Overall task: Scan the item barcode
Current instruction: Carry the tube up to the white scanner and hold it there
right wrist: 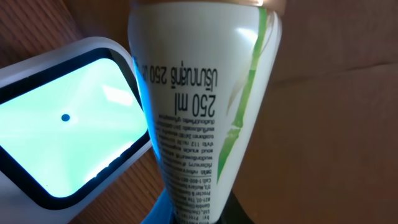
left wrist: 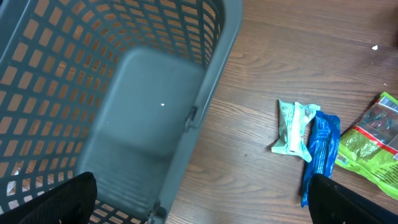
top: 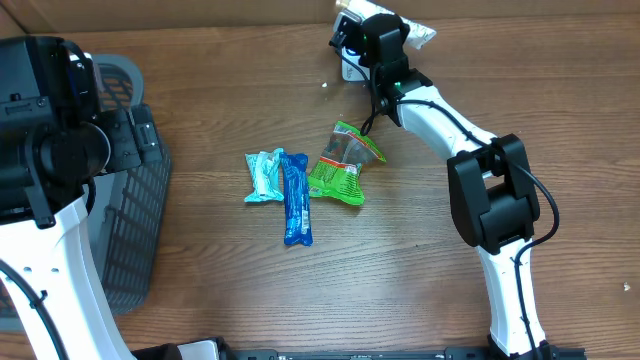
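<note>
**Overhead:** The tube (top: 420, 35) is held near the upper edge, right of centre, by the right tool (top: 396, 38), which is clamped on it. It sits beside the scanner (top: 349, 68), and its free end points toward the upper left.

**Left wrist:** The left tool (left wrist: 202, 205) is spread wide and empty over the basket (left wrist: 217, 62).

**Right wrist:** The tube's long axis runs from bottom centre to the top, leaning slightly right, with its print upside down. The lit scanner window lies at the left. No barcode can be made out on the visible face. The tube is judged light, soft-walled and smooth, so it could dent or slip if squeezed mid-body. The narrow lower end, where it is pinched, is judged the firmest hold.
</note>
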Tool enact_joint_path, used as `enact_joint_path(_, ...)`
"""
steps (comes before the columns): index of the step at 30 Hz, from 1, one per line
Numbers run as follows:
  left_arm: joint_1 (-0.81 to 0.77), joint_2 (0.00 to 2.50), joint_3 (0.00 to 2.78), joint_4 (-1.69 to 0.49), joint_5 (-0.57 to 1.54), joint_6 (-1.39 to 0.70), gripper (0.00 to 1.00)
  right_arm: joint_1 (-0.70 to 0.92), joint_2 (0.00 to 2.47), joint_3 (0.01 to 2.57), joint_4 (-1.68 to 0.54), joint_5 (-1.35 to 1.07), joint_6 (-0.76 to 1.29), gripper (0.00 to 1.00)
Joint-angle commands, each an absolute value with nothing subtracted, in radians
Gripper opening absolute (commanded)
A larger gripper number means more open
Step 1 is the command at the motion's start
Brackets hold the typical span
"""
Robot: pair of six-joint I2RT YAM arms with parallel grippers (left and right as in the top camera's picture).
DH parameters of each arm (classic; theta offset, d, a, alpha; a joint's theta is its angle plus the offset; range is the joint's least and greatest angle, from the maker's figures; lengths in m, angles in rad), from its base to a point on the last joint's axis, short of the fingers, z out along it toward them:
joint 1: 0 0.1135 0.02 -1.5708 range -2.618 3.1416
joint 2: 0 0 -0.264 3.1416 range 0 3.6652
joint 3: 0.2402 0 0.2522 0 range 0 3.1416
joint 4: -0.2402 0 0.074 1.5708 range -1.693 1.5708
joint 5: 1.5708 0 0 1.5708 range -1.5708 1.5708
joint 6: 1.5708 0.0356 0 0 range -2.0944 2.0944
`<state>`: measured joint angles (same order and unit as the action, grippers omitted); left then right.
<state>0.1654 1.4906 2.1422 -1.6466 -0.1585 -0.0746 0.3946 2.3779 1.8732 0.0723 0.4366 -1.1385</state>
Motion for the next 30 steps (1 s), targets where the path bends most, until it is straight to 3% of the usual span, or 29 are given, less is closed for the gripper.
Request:
enact_joint_path(1, 0.170, 1.493, 2.160, -1.645, -0.164, -0.064, 1.00, 0.393, 2.370, 1.897, 0.100, 0.471, -1.214, 0.04)
enact_joint_path(30, 0.170, 1.493, 2.160, -1.645, -0.164, -0.064, 1.00, 0.355, 2.431, 1.898, 0.101, 0.430, -1.227, 0.04)
